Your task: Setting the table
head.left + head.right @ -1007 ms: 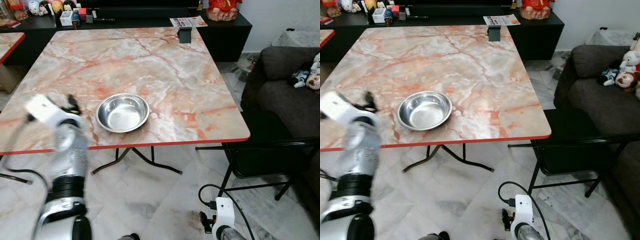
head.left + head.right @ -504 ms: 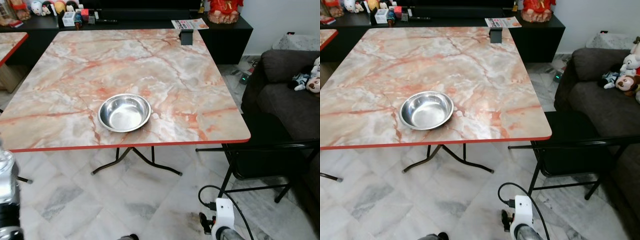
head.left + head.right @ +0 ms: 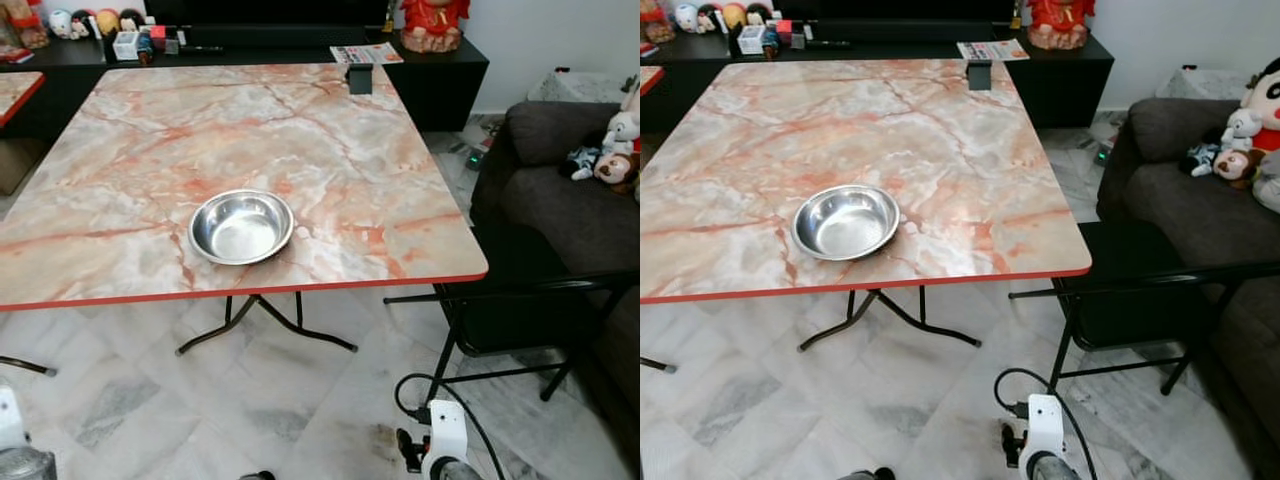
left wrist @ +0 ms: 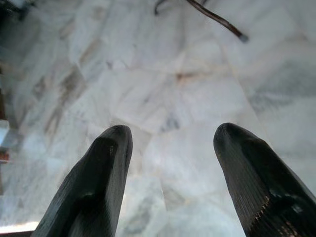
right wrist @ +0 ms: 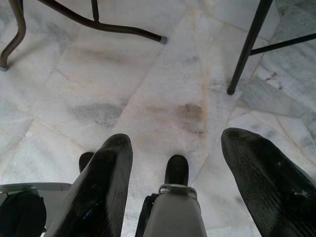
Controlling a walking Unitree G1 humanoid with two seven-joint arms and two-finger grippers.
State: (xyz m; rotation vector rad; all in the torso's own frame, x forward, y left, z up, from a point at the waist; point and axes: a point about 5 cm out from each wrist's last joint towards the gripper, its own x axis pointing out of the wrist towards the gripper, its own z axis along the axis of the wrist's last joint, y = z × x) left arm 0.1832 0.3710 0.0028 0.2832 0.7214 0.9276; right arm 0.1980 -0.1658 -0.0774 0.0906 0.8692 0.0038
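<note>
Left arm has dropped from beside the steel bowl on the marble table, left gripper and right gripper both hanging spread and empty over floor; bowl placed near table's front edge, next likely fetching another item.

A: How is the light over the worktop?
B: Bright and even, sharp throughout. The steel bowl on it carries soft glare inside its rim.
A: And the wrist views?
B: The left one is hazy, its floor washed pale; the right one is crisper.
</note>
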